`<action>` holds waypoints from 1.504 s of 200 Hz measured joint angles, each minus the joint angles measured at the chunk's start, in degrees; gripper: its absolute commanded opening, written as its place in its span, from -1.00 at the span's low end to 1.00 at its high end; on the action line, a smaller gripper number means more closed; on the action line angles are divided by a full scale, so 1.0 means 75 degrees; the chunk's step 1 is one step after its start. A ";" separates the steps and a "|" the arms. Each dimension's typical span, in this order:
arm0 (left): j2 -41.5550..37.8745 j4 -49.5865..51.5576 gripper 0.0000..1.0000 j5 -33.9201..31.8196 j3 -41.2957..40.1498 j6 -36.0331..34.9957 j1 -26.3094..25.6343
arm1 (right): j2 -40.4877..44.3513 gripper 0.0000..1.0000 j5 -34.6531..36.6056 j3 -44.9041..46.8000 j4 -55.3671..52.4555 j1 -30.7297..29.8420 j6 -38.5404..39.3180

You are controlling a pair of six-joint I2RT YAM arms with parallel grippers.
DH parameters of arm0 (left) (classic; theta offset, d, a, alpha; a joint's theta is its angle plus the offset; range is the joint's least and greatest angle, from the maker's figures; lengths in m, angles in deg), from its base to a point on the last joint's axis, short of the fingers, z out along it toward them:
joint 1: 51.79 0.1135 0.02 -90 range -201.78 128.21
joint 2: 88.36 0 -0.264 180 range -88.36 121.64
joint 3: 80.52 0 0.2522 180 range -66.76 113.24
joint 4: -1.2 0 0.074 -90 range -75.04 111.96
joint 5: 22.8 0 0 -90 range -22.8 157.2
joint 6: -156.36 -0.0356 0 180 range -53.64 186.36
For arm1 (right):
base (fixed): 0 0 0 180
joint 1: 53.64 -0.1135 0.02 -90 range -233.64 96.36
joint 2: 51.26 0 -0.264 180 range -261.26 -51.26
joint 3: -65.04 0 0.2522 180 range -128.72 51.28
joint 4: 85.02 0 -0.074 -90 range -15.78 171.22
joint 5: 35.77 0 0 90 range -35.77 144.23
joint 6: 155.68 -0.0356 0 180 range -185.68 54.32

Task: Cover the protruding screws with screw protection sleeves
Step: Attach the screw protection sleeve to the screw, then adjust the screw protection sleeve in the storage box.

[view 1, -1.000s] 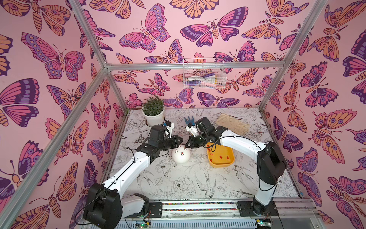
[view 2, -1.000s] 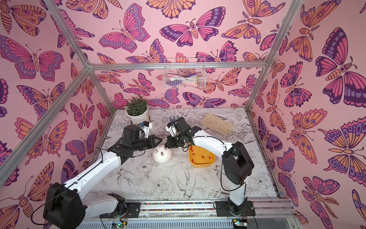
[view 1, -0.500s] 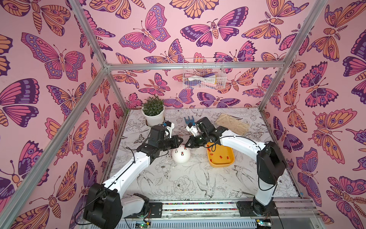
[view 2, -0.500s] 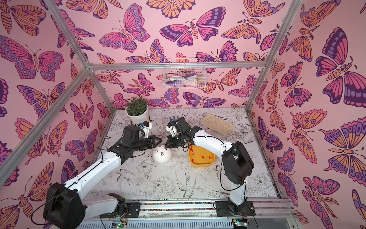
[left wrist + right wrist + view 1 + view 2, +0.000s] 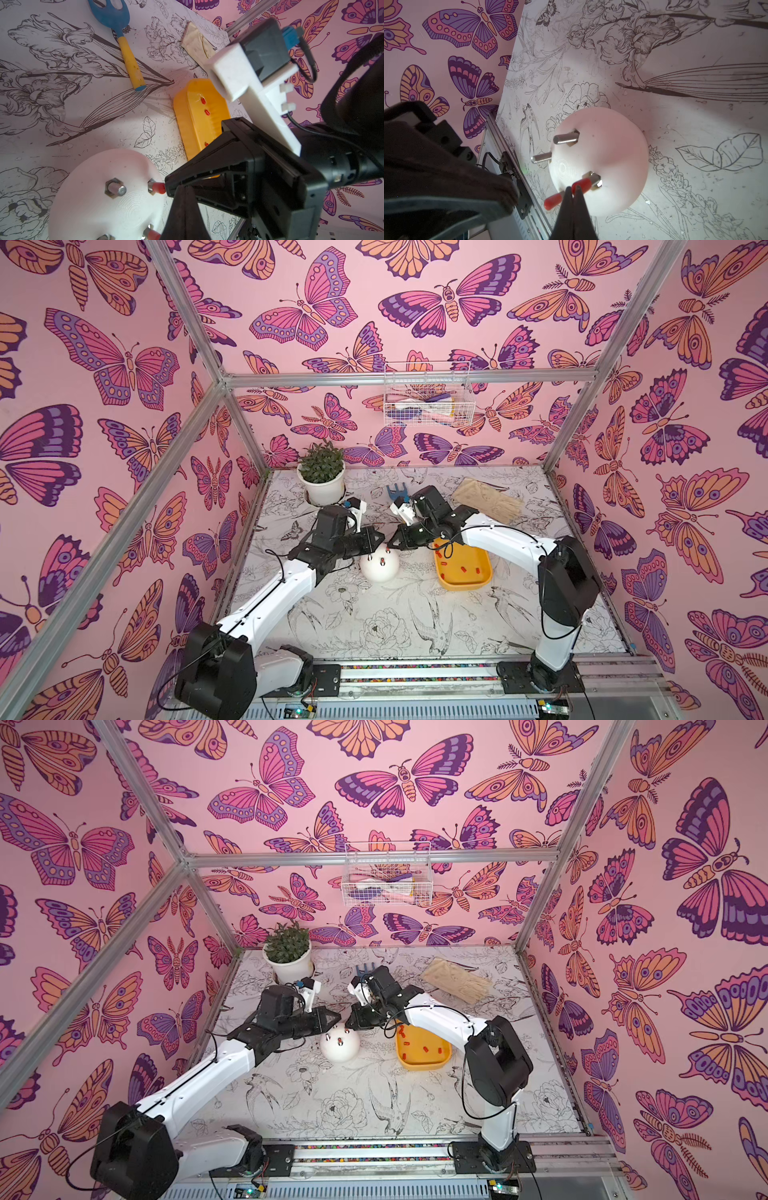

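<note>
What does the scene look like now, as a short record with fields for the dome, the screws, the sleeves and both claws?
white dome: beside the yellow tray, apart from it
bare screws: two
red sleeves: two, each fitted on a screw
spare sleeves: loose in the yellow tray
right claw: shut, tips at one fitted sleeve
left claw: shut, near the dome, holding nothing

Four thin threaded grey metal screws (image 5: 565, 138) with hex nuts, sticking out of a smooth white dome (image 5: 612, 149) on the bench (image 5: 374, 635), two bare, two capped by small red rubbery sleeves (image 5: 582, 184), loose red sleeves (image 5: 464, 570) scattered in a yellow plastic tray (image 5: 462, 585) near the dome
</note>
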 measured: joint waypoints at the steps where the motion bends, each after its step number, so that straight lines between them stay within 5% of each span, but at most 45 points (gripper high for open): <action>1: 0.0000 0.0000 -1.00 0.0000 0.0000 0.0006 0.0000 | 0.0000 -0.99 0.0000 0.0003 0.0000 0.0000 0.0000; 164: -0.0067 -0.0020 -1.00 -0.0079 -0.0187 0.0105 -0.0003 | 0.0076 -0.98 -0.0026 0.0335 0.0382 0.0023 -0.0117; 241: -0.0449 0.1122 -1.00 -0.0743 0.1119 -0.0047 0.0000 | 0.0533 -0.71 0.0557 0.0076 -0.0804 0.0017 -0.0047; 300: -0.0784 0.2588 -0.49 -0.1265 0.2139 -0.0513 0.0277 | 0.2055 -0.56 0.1705 -0.0525 -0.1985 0.0085 0.0213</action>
